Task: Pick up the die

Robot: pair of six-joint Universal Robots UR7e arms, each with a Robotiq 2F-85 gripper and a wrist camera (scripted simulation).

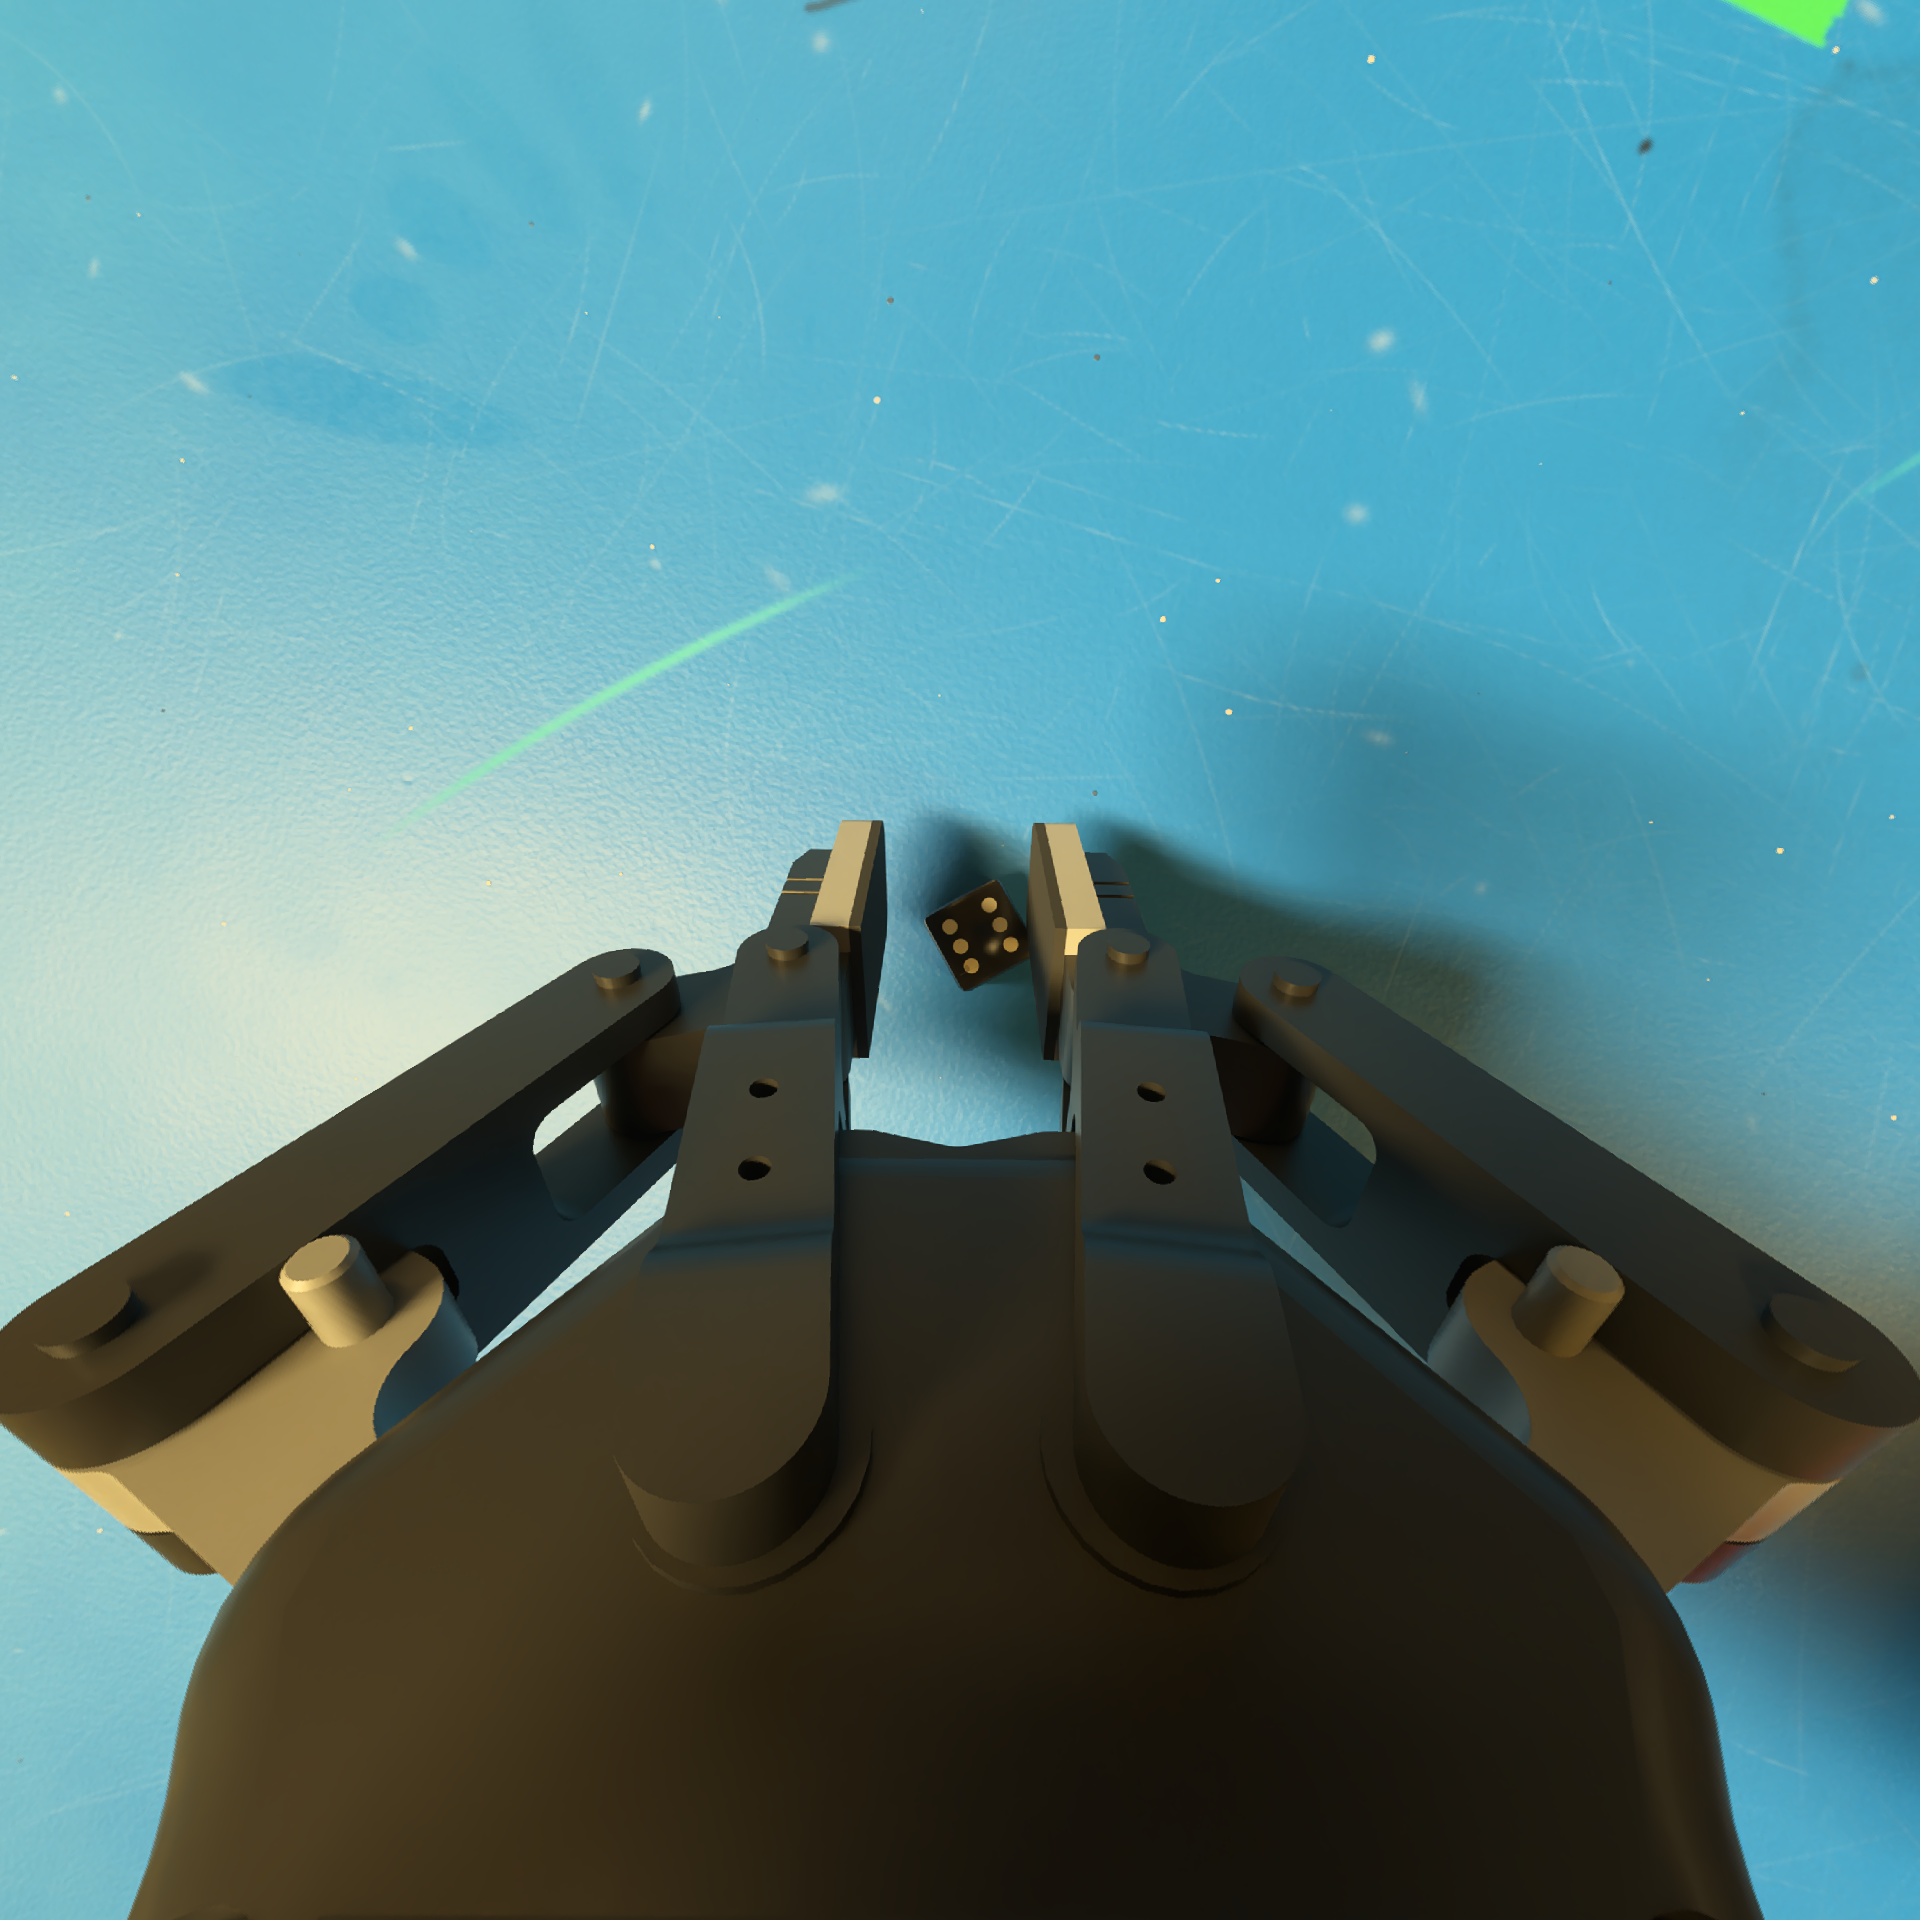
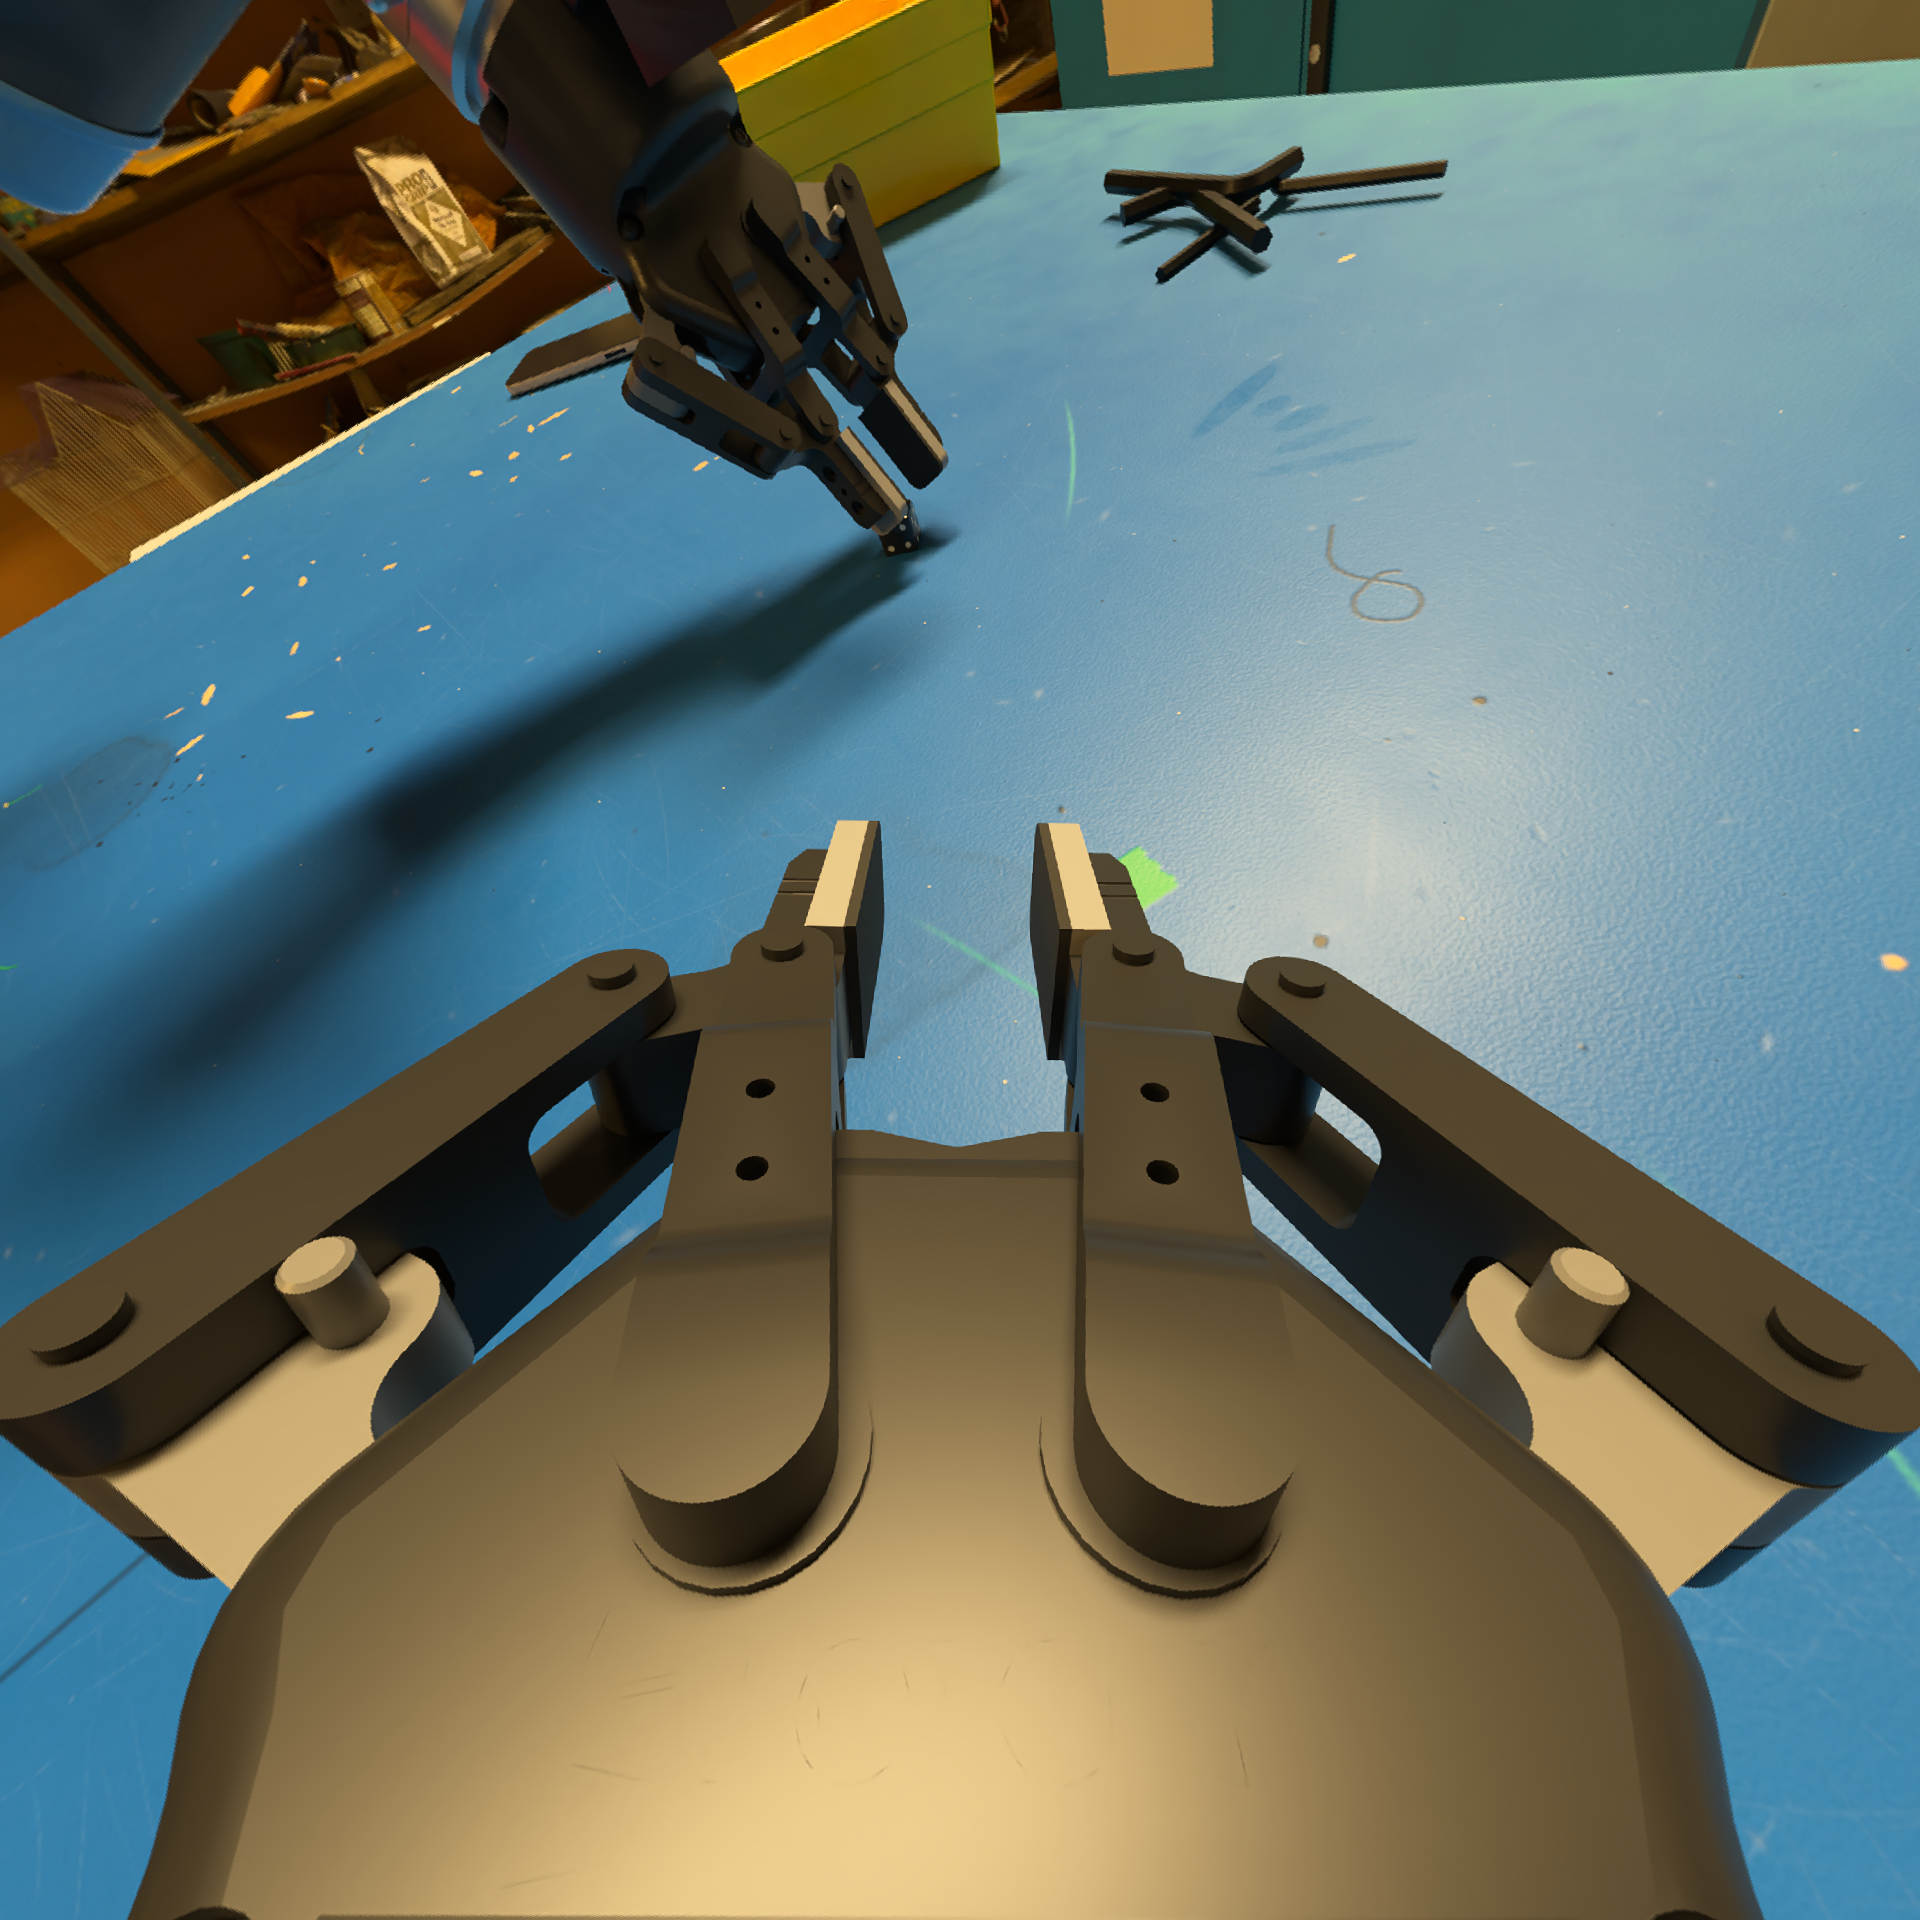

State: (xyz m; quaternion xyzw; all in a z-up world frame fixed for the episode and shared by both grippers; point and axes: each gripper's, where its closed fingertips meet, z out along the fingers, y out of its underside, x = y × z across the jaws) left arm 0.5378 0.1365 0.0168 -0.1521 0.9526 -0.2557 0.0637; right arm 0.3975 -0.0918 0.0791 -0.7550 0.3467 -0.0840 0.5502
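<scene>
The die (image 1: pixel 978 933) is a small black cube with pale pips, lying on the blue table between the fingers of my left gripper (image 1: pixel 957 883). The jaws stand open around it; the right finger is close to or touching one corner, and a gap shows on the left side. In the right wrist view the left gripper (image 2: pixel 909 499) reaches down to the table with the die (image 2: pixel 900 536) at its fingertips. My right gripper (image 2: pixel 957 878) is open and empty, hovering above the table nearer to me, well away from the die.
The blue table (image 2: pixel 1455 727) is scratched, with a green tape patch (image 2: pixel 1148 875) by my right gripper. A pile of black sticks (image 2: pixel 1236 197) lies at the back right, a yellow box (image 2: pixel 883 94) at the back, a flat grey slab (image 2: pixel 577 353) near the left edge.
</scene>
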